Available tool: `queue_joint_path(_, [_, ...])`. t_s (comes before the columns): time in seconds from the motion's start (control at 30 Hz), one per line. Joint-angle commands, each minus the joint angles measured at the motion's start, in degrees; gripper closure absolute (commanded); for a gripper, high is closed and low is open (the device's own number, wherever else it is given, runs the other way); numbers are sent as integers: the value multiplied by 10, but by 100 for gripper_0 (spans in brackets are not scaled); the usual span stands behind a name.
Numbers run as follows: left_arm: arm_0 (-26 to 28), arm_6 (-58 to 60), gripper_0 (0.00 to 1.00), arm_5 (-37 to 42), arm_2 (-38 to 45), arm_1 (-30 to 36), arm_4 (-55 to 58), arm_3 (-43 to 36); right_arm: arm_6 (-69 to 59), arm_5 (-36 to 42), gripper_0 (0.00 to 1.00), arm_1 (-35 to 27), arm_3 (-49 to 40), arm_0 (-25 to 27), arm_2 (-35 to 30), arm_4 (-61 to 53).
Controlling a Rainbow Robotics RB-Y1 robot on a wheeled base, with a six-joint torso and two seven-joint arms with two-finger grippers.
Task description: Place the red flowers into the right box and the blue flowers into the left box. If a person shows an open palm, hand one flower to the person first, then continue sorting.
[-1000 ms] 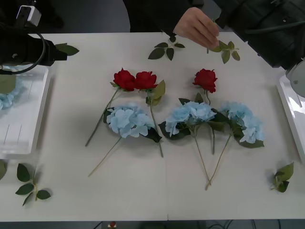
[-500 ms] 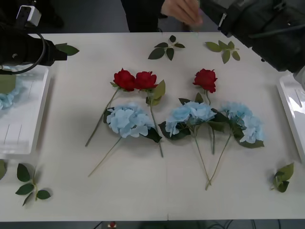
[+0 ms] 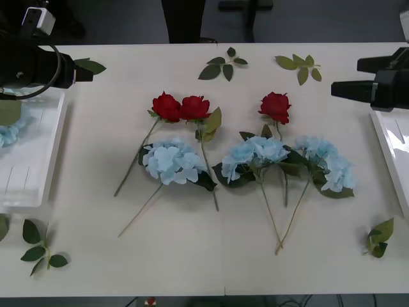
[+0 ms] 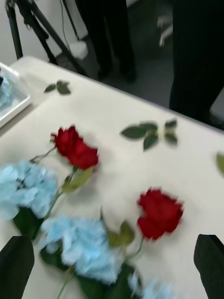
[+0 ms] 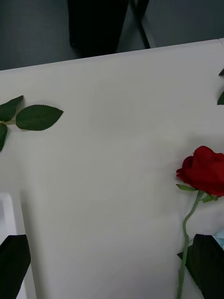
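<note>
now the right gripper (image 3: 335, 89) hangs over the table's right side, just beyond the right box (image 3: 391, 144), its black fingers (image 4: 211, 261) spread apart with nothing between them. three red flowers lie in a loose row across the middle of the table (image 3: 192, 256): a touching pair (image 3: 181, 107) left of centre and a lone rose (image 3: 275, 105) to their right. that lone rose is the nearest red one to the right gripper, lying toward the robot's left of it and a little nearer the robot. its stem (image 3: 283, 179) runs from the head back toward the robot, partly buried under the blue flowers (image 3: 275, 160), so the long axis lies roughly fore-and-aft, and a grasp would probably need the jaws set across that line, close under the head where the stem is free.

the left gripper (image 3: 80, 70) hovers by the far end of the left box (image 3: 32, 166), fingers (image 5: 14, 261) wide apart and empty; a blue cluster (image 3: 9, 131) already rests in that box. in its wrist view one rose of the pair (image 5: 205, 170) lies close by, so the pair is the left arm's nearer reach. no open palm is on show, so sorting looks like the step in hand.
</note>
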Motion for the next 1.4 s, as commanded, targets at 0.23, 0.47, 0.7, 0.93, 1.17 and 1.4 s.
queue_joint_path(0.23, [-9,-25,0,-4,12,7,4,-18,-330,144,0,-10,-60,43,6,145])
queue_joint_path(0.47, [-8,-31,0,-4,12,1,1,-18,-557,200,0,-9,-98,71,54,269])
queue_joint_path(0.7, [-8,-38,0,-4,12,1,-5,-17,-705,206,0,2,-98,70,139,370])
queue_joint_path(0.93, [14,-48,0,-59,-33,-42,-30,-17,-785,217,0,36,-97,65,213,486])
queue_joint_path(1.17, [21,-41,0,-91,-103,-89,-99,-13,-797,230,0,90,-74,59,230,541])
queue_joint_path(1.4, [4,-45,0,-95,-155,-137,-150,43,-800,233,0,131,-38,36,276,617])
